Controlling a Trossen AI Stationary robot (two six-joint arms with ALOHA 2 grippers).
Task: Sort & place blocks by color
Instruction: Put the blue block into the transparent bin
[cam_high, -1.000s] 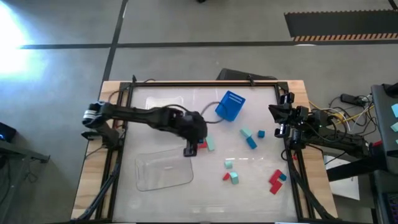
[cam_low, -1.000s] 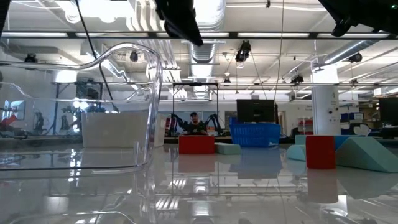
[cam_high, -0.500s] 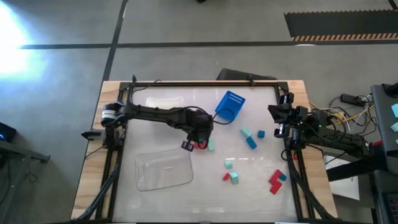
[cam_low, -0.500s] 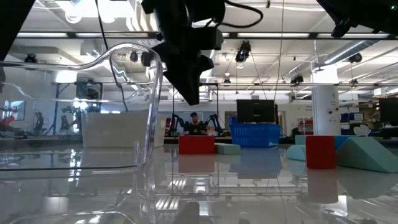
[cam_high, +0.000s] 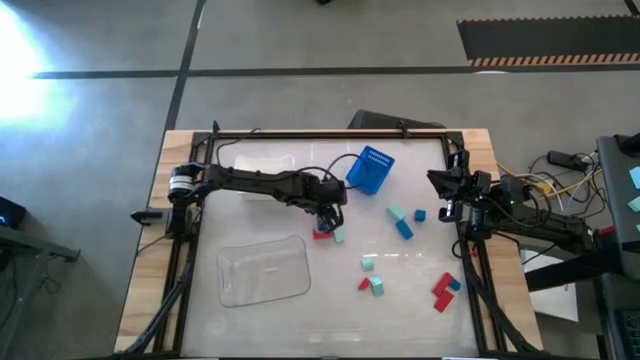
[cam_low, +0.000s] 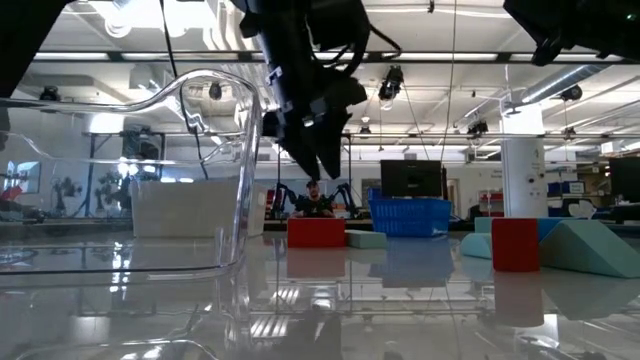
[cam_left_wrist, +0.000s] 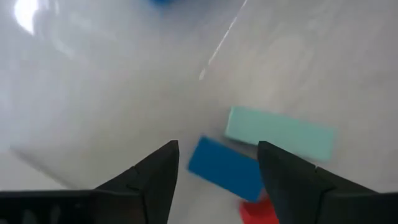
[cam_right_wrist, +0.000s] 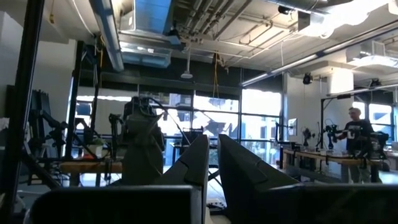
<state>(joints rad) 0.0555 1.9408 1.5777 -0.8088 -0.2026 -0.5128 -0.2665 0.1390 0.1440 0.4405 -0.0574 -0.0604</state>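
Glossy white table (cam_high: 300, 310) in a wood frame, open workshop hall behind it; a person sits far back at a bench in the low view.

Left to right. Clear tray (cam_high: 262, 270) lies at the near left, nothing in it that I can see. A white tray (cam_high: 265, 160) sits at the far left, partly under the arm. Left gripper (cam_high: 327, 218): over the past second I have watched it swing away from the clear tray's corner and come in over the small cluster at table centre. It now hangs above a blue block (cam_left_wrist: 225, 168), with a mint block (cam_left_wrist: 280, 132) just beyond and a red block (cam_left_wrist: 261, 211) alongside. Fingers (cam_left_wrist: 155, 177) half open, holding nothing, straddling the blue block.

Blue bin (cam_high: 370, 170) stands just past that cluster. More blocks (cam_high: 405, 222) lie scattered to the right, mint, blue and red, the nearest red ones (cam_high: 441, 290) toward the front edge.

Right gripper (cam_high: 447, 195) is parked at the right edge, aimed out at the room, fingers (cam_right_wrist: 198, 163) nearly together, empty.

My read: sorting has barely begun; the approach is done, descent and closing on the blue block come next. Crowded neighbours could get nudged.
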